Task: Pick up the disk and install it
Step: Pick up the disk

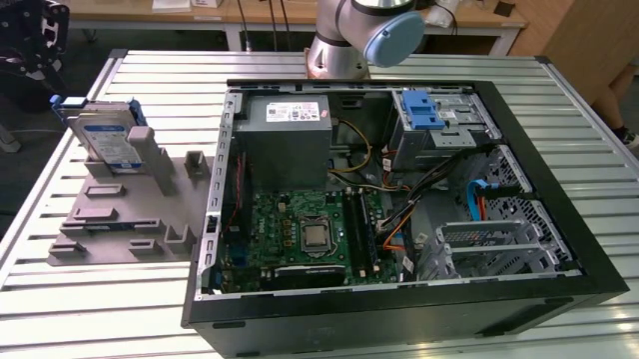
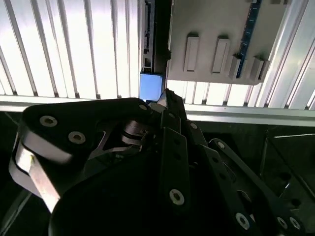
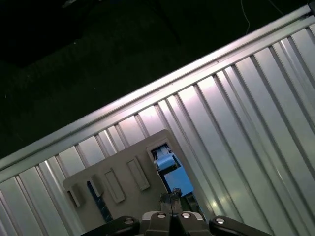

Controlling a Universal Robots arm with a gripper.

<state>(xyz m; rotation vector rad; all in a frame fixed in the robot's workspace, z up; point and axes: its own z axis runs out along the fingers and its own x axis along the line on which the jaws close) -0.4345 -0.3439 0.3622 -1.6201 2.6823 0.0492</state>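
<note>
Grey plastic holder tray point(image 1: 110, 224) w/ raised blocks & slots is sitting on the ribbed aluminium surface point(image 1: 150, 299), at the exterior view's left. The disk point(image 1: 103, 138), a flat silver-metal drive w/ blue-and-white label and blue plastic frame, is standing on edge in the slot at the tray's far end, w/ a grey post in front of it.

Just beside the tray, a black sheet-metal PC case point(image 1: 559, 187) is lying open on its side. It's holding a green motherboard point(image 1: 299, 224), a grey power-supply box point(image 1: 289, 142) w/ white sticker, a blue plastic latch on top of the drive bay, plus bundles of coloured cables point(image 1: 399, 224).

The black gripper point(image 3: 170, 199) is hanging above the tray's far end near the surface's edge, not touching the disk. In the first wrist view its tips are looking pressed together w/ nothing between them, i.e. clenched and empty.

In both wrist views only the blue end of the disk's frame is showing, just past the tips. The label side isn't readable there, and the gripper's dark linkages are cutting off the rest.
</note>
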